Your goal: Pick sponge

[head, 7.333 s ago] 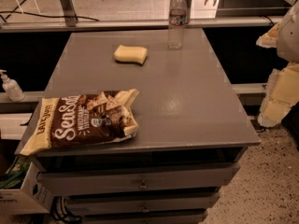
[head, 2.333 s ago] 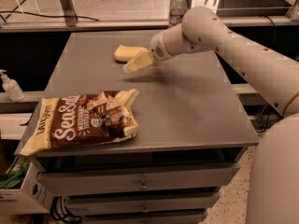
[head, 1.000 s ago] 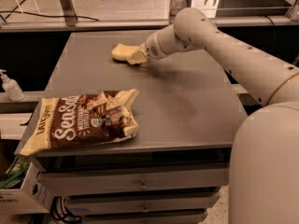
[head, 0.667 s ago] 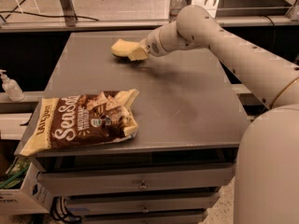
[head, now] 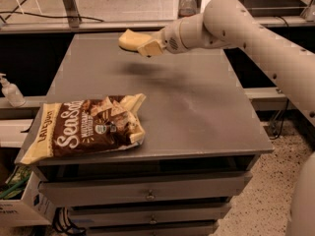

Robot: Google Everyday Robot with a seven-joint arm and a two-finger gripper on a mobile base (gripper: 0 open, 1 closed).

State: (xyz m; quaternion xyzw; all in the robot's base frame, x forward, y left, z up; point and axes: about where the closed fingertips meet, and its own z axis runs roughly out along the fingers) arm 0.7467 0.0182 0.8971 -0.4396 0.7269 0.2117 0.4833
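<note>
Gripping soft rounded sponge [head: 128, 39], end effector [head: 146, 47] above grey tabletop [head: 197, 97]

Dim; soft tabletop [head: 197, 112] shadow beneath gripper [head: 141, 46]

- The sponge [head: 129, 39] is pale yellow and plain.
- The gripper [head: 147, 47], in the upper middle of the frame, is cream-yellow and grips the sponge.
- The table [head: 197, 112] is plain grey.
- The chip bag [head: 88, 127] is dark brown with white letters and a yellow edge.
- The floor [head: 266, 200] is light with dark speckles.
</note>
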